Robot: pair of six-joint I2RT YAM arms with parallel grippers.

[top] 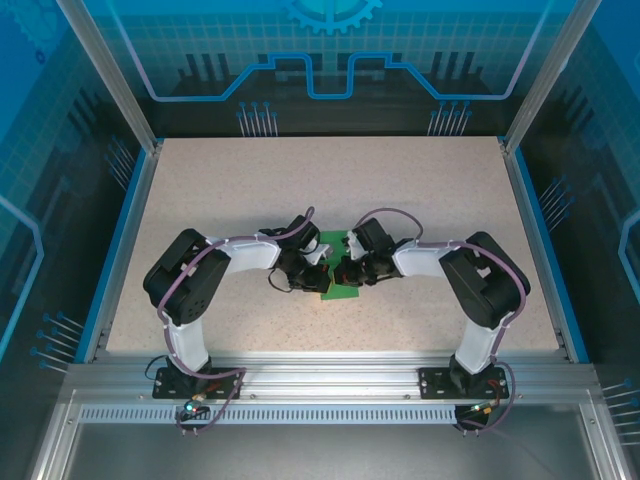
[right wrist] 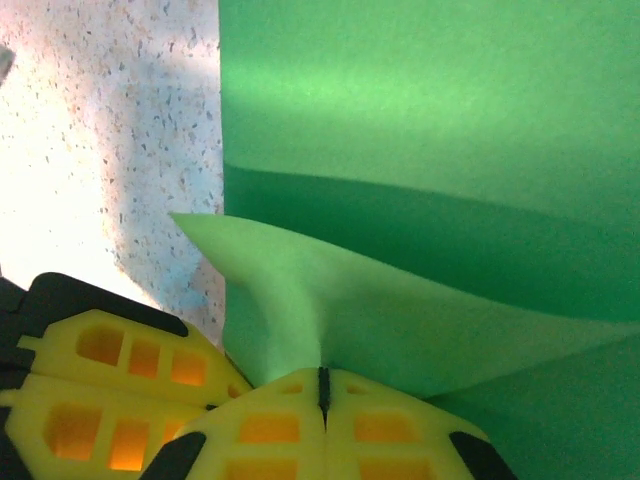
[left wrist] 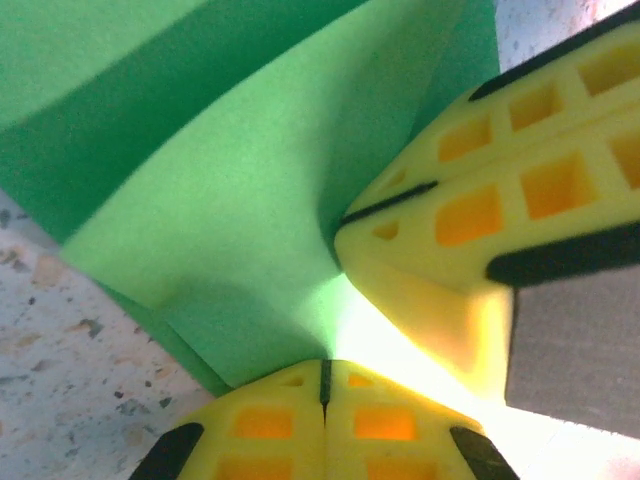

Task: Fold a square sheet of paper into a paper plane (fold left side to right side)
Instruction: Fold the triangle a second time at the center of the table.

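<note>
**Two grippers pinch a lifted flap of green paper at mid-table**

Seen from above, both arms bend inward and meet near the middle of a speckled beige table (top: 400, 190). The green paper (top: 340, 292) lies on the table right under their tips. Part of it is covered by them, and patches show on the far side and the near side. The left gripper (top: 320, 272) reaches in from the left and the right gripper (top: 347, 272) from the right, their tips almost touching.

In the left wrist view, the left gripper's yellow, grid-patterned fingers (left wrist: 260, 435) are pressed together, with only a thin dark seam between them. A flap of paper rises off the table and runs up into that seam, so the jaws are pinching it. The right gripper's yellow fingers (left wrist: 480, 220) crowd in from the right, just beside the same spot.

In the right wrist view, the right gripper's jaws are likewise pressed together on the paper. A pale, curved flap lifts from the sheet and ends in their seam. Under the flap the rest of the paper lies flat, its straight left edge against the bare table. The left gripper's fingers (right wrist: 110, 385) sit at the lower left, just beside the right gripper's.
</note>
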